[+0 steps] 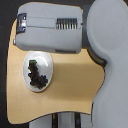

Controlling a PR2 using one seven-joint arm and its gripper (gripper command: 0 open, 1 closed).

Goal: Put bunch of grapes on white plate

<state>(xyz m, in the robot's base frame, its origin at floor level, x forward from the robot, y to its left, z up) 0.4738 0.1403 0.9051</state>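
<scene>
The white plate [44,64] sits on the wooden table [70,90], toward the exterior view's left. The bunch of grapes [36,75], dark with a bit of green stem at its top, lies on the plate's left half. A large grey arm segment [50,26] hangs over the table just above the plate and covers the plate's upper rim. The gripper itself does not show in this view; its fingers are hidden or out of frame.
The robot's grey body [111,60] fills the exterior view's right side and overlaps the table's right edge. The table's front edge runs along the bottom, with dark rails [65,121] below it.
</scene>
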